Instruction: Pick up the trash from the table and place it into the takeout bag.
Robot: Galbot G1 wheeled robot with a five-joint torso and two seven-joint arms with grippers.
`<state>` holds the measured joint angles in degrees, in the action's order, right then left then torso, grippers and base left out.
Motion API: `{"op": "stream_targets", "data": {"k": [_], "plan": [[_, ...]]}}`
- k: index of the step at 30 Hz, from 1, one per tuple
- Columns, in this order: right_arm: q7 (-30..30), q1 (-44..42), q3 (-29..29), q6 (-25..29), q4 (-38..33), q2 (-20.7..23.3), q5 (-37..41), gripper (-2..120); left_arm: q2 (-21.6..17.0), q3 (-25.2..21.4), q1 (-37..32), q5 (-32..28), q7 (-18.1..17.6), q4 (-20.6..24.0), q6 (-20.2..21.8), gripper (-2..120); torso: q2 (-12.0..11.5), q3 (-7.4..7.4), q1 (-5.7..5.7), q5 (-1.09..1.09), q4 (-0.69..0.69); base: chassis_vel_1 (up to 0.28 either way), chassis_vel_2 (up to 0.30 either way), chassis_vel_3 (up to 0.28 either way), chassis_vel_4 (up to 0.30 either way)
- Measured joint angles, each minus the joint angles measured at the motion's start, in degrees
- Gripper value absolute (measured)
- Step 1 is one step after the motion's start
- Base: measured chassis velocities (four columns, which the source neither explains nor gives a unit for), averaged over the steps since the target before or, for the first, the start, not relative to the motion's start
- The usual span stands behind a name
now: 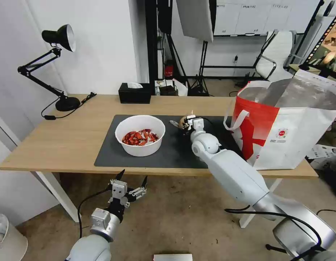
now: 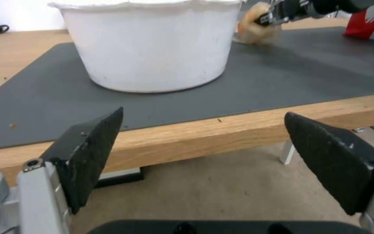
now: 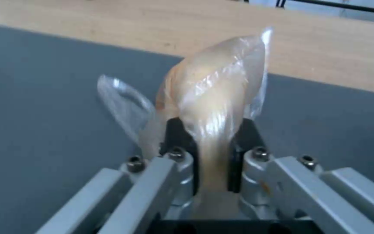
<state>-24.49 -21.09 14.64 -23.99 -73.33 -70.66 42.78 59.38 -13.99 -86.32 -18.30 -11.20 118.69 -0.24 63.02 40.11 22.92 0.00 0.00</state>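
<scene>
The right gripper [image 1: 185, 122] is squeezing the tan ball [image 3: 213, 94] over the dark mat [image 1: 175, 152] mid-frame, the takeout bag [image 1: 284, 130] is sitting just to its right, and the left gripper [image 1: 131, 181] is hanging open at lower left.

Black tissue box [image 1: 134, 93] beside desk lamp [image 1: 55, 65].

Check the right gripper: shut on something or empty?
Shut. The right gripper pinches the tan ball in clear wrap between its pads, over the mat.
</scene>
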Motion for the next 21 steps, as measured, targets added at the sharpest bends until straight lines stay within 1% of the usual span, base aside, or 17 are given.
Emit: {"op": "stream_targets", "data": {"k": [2,4,5,6,9,10,13,14,15,18,19,21], "plan": [[-0.53,-0.17,-0.03,0.02,-1.07,0.41,0.41,7,-0.02,-0.02,0.04,-0.07,-0.01,0.0,0.0,100,0.0,0.0,0.0,0.0,0.0,0.0,0.0,0.0,0.0],[-2.54,-0.55,-0.11,0.15,-5.75,2.26,1.94,4,-0.03,-0.07,0.13,-0.23,-0.05,0.04,0.0,100,0.0,0.0,0.0,0.01,0.0,0.0,0.0,0.0,0.0],[-2.54,-0.55,-0.11,0.15,-5.75,2.26,1.94,4,-0.03,-0.07,0.13,-0.23,-0.05,0.04,0.0,100,0.0,0.0,0.0,0.01,0.0,0.0,0.0,0.0,0.0],[-3.32,-0.69,-0.3,0.23,-7.68,3.04,2.37,4,0.09,-0.07,0.15,-0.24,-0.05,0.06,0.0,100,0.0,0.0,0.0,0.0,0.0,0.0,0.0,0.0,0.0],[-5.66,-1.96,-1.98,0.79,-15.07,6.11,2.53,4,0.63,-0.04,-0.14,-0.19,-0.08,0.2,0.0,100,0.0,0.0,0.0,0.0,0.0,0.0,0.0,0.0,0.0],[-5.66,-1.96,-1.98,0.79,-15.07,6.11,2.53,4,0.63,-0.04,-0.14,-0.19,-0.08,0.2,0.0,100,0.0,0.0,0.0,0.0,0.0,0.0,0.0,0.0,0.0],[-8.5,-3.48,-4.09,2.03,-22.82,9.68,0.8,4,0.81,-0.09,-0.54,-0.1,-0.09,0.37,0.0,100,0.0,0.0,0.0,0.0,0.0,0.0,0.0,0.0,0.0],[-10.41,-4.05,-5.2,2.25,-25.96,11.14,0.37,4,0.86,-0.17,-0.56,-0.1,-0.09,0.48,0.0,100,0.0,0.0,0.0,0.0,0.0,0.0,0.0,0.0,0.0],[-10.41,-4.05,-5.2,2.25,-25.96,11.14,0.37,4,0.86,-0.17,-0.56,-0.1,-0.09,0.48,0.0,100,0.0,0.0,0.0,0.0,0.0,0.0,0.0,0.0,0.0],[-14.29,-5.75,-8.9,2.31,-32.89,15.5,-1.42,4,0.96,-0.27,-0.59,-0.13,-0.11,0.54,0.0,100,0.01,-0.01,0.0,0.0,-0.01,0.0,0.0,0.0,0.0],[-14.29,-5.75,-8.9,2.31,-32.89,15.5,-1.42,4,0.96,-0.27,-0.59,-0.13,-0.11,0.54,0.0,100,0.01,-0.01,0.0,0.0,-0.01,0.0,0.0,0.0,0.0],[-15.82,-6.81,-11.34,2.36,-35.76,18.11,-2.38,4,1.01,-0.13,-0.66,-0.12,-0.11,0.57,0.0,100,0.0,-0.01,-0.01,0.02,-0.01,0.0,0.0,0.0,0.0]]}}
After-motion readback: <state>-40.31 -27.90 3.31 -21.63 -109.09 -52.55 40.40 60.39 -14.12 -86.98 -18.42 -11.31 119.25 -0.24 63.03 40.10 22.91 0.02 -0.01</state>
